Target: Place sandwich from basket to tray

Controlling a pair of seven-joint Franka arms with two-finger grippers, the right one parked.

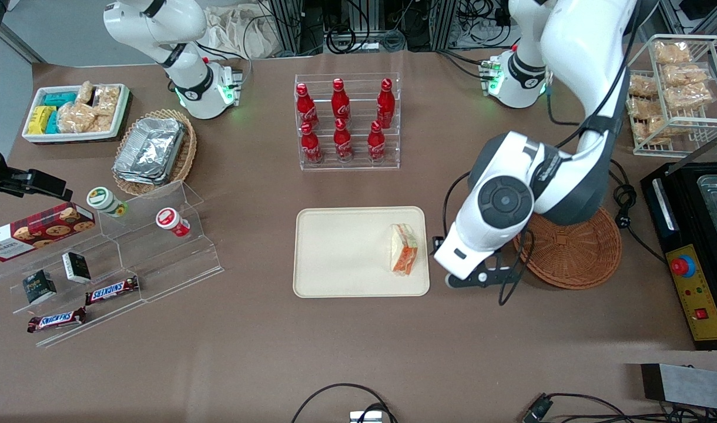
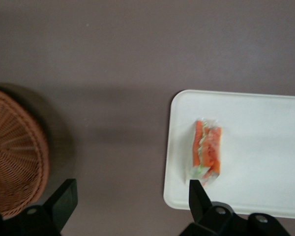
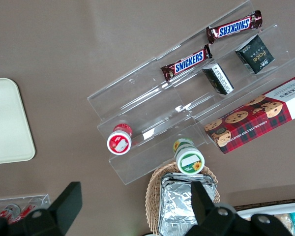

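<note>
The sandwich (image 1: 404, 248) (image 2: 207, 150) lies on the cream tray (image 1: 347, 252) (image 2: 265, 123), near the tray edge closest to the basket, orange and green filling showing. The reddish-brown wicker basket (image 1: 576, 252) (image 2: 14, 152) sits beside the tray toward the working arm's end, partly under the arm, and nothing shows in its visible part. My left gripper (image 1: 459, 267) (image 2: 130, 196) hangs over bare table between tray and basket. It is open, with nothing between its fingers (image 2: 64, 196), and stands clear of the sandwich.
A clear rack of red bottles (image 1: 348, 120) stands farther from the front camera than the tray. A black machine (image 1: 693, 247) and a wire rack of snacks (image 1: 676, 88) sit at the working arm's end. Acrylic steps with snacks (image 1: 100, 258) and a foil-container basket (image 1: 153, 150) lie toward the parked arm's end.
</note>
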